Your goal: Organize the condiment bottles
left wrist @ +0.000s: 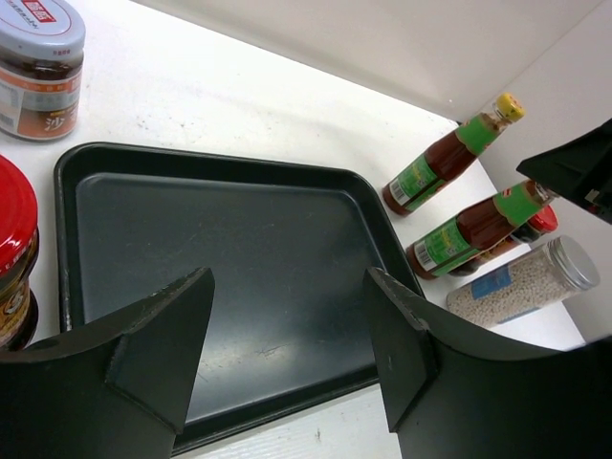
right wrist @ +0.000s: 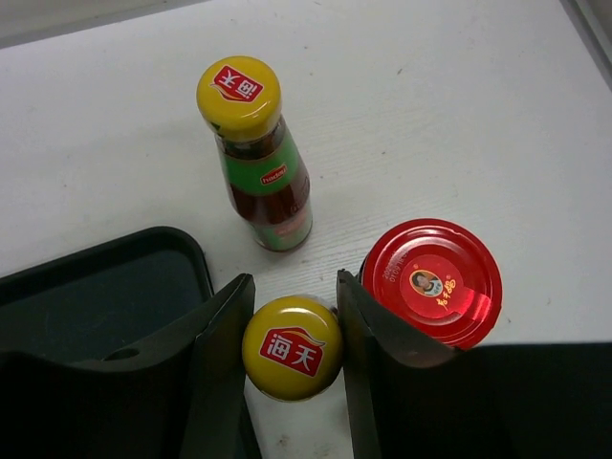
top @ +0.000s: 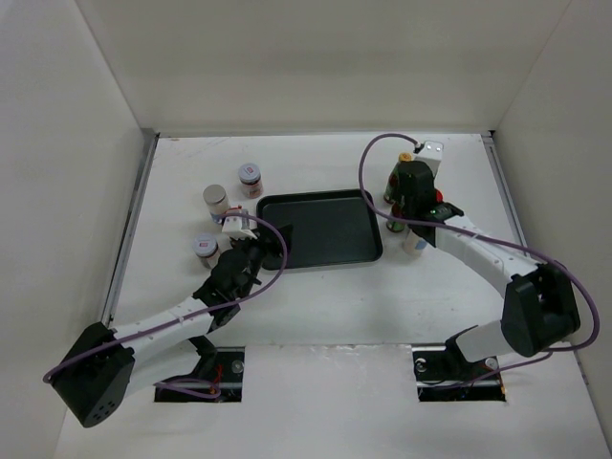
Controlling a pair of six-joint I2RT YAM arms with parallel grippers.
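One yellow-capped sauce bottle [right wrist: 292, 349] stands upright between the fingers of the right gripper [right wrist: 293, 287]. Both fingers are drawn in against it below the cap with no gap showing, so the pincer grips that bottle. This is just off the right side of the black tray [top: 330, 229], toward the far right corner of the tabletop. The other sauce bottle [right wrist: 258, 153] stands free just beyond it, also upright. A red-lidded jar [right wrist: 432, 282] sits just beside the outer face of the gripper's right-hand finger. A silver-capped shaker [left wrist: 531, 282] of pale grains stands close to this group.

The left gripper [left wrist: 287, 277] hovers over the tray's left rim, spread wide with nothing between its fingers. A second red-lidded jar [left wrist: 10, 258] stands just off the tray's left end. A white-lidded jar [left wrist: 38, 57] with a brown label stands near the tray's far left corner. Farther toward the left edge are a light-topped container [top: 216, 199] and a short light-lidded jar [top: 205, 246], well apart from the right-hand group.
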